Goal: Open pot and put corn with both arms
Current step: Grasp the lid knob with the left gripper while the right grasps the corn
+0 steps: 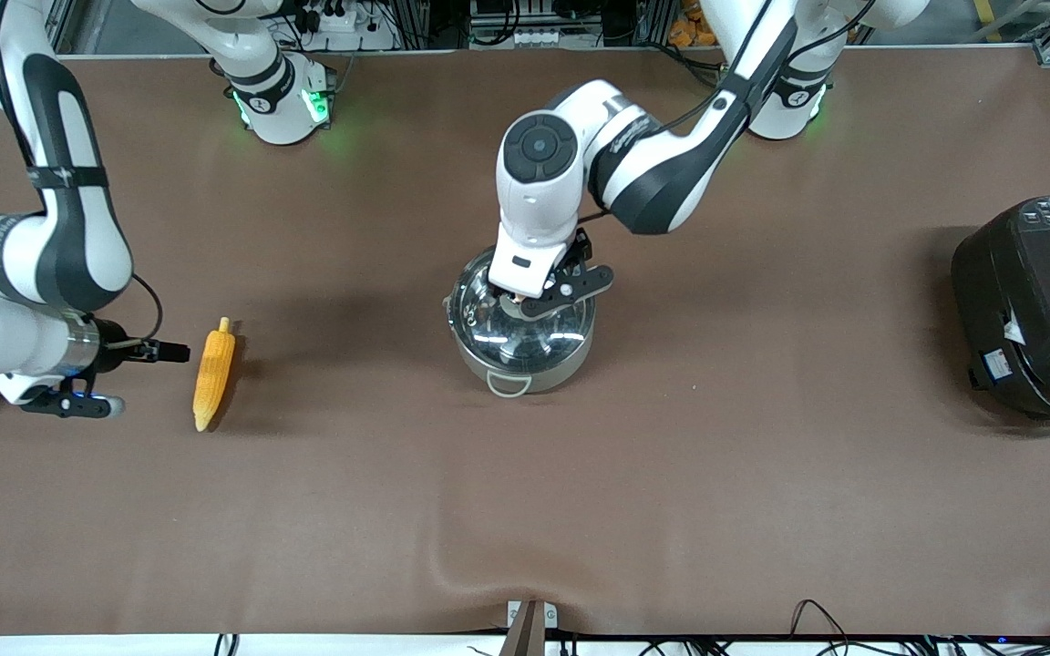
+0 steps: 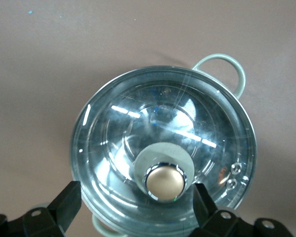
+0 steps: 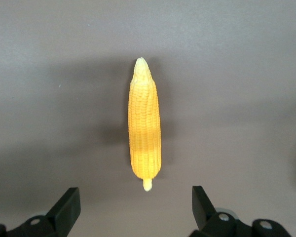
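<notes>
The steel pot [image 1: 539,366] stands mid-table with its glass lid [image 1: 481,321] on. My left gripper [image 1: 530,299] hangs just above the lid, open. In the left wrist view the lid [image 2: 138,123] fills the middle of the picture, and the coppery knob [image 2: 165,182] sits between the spread fingers of my left gripper [image 2: 135,210], closer to one finger. The corn [image 1: 213,372] lies on the table toward the right arm's end. My right gripper [image 1: 110,378] is beside it, open and empty. In the right wrist view the corn [image 3: 145,133] lies ahead of my right gripper [image 3: 135,210], pale stub toward it.
A big black cooker [image 1: 1035,310] stands at the left arm's end of the table. The brown cloth [image 1: 671,474] has a wrinkle near the front edge. A pale loop handle [image 1: 508,384] of the pot faces the front camera.
</notes>
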Motion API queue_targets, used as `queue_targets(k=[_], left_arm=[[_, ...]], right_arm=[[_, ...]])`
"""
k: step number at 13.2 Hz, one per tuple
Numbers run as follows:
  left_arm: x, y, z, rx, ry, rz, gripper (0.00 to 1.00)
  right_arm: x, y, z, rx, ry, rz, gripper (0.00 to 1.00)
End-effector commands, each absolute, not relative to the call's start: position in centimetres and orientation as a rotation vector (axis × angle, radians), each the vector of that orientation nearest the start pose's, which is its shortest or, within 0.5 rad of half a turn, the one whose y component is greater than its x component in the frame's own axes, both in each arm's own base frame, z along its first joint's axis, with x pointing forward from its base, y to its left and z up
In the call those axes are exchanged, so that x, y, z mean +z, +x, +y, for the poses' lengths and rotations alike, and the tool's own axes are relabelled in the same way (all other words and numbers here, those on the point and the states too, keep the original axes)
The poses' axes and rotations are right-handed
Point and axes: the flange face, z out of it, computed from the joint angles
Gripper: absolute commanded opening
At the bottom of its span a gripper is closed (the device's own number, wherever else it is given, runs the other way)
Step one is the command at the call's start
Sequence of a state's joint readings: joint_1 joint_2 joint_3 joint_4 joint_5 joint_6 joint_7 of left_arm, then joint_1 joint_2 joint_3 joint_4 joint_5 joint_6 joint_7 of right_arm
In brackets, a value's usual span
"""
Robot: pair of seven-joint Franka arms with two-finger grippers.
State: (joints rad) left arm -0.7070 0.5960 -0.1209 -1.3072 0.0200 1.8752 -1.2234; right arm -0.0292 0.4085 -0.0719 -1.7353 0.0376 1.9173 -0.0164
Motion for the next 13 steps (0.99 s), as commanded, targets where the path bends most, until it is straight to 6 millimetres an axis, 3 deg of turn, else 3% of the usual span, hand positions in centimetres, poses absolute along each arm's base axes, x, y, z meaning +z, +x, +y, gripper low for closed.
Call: queue_targets(k=[1,2,5,8,10,13], left_arm=[[37.8,50.2,-53.3,0.031,-3.093,-0.642,1.0],[37.7,50.3,-53.5,0.026,-3.103,-0.643,1.0],[36.0,49.9,-54.1,0.039,-3.098,-0.626,1.0],[35.1,49.7,-54.3,0.051,-3.09,-0.605,0.98],[34.9,49.6,-54.4,0.054,-3.089,-0.597,0.89],[34.9,49.5,-54.5,0.054,-3.092,-0.593,0.7]], right_arm=[[28.4,63.5,-6.1,0.34,-3.116,0.141,1.0],[26.4,63.6,-6.7,0.328,-3.119,0.123,1.0],[25.2,63.2,-6.7,0.33,-3.117,0.082,1.0],[21.8,61.4,-6.4,0.278,-3.127,0.076,1.0],[19.9,60.1,-6.0,0.231,-3.135,0.068,1.0],[19.4,60.0,-6.0,0.235,-3.135,0.054,1.0]])
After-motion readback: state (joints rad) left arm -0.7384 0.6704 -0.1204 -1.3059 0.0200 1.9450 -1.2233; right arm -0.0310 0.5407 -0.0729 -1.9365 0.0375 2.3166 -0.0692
